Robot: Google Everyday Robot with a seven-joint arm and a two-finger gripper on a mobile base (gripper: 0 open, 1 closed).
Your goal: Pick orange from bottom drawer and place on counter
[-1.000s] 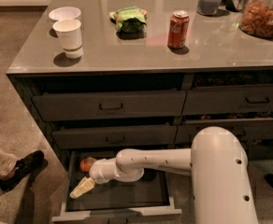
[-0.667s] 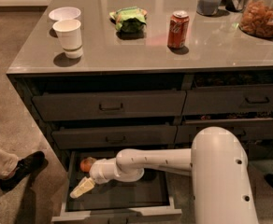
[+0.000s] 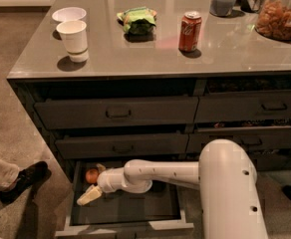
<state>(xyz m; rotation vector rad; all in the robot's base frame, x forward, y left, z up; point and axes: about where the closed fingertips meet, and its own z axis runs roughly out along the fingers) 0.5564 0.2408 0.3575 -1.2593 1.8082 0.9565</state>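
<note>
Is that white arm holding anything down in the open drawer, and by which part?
Nothing, it seems. The gripper is low inside the bottom drawer, and the orange lies free just behind it.

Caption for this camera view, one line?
Gripper low inside the open bottom drawer, near the orange; soda can and paper cup stand on the counter.

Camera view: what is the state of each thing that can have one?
Bottom drawer, pulled open.
Orange, lying in the drawer's back left corner.
Gripper, low in the drawer, beside the orange.
Top left drawer, partly open.
Can, upright on the counter.
Cup, upright.
</note>
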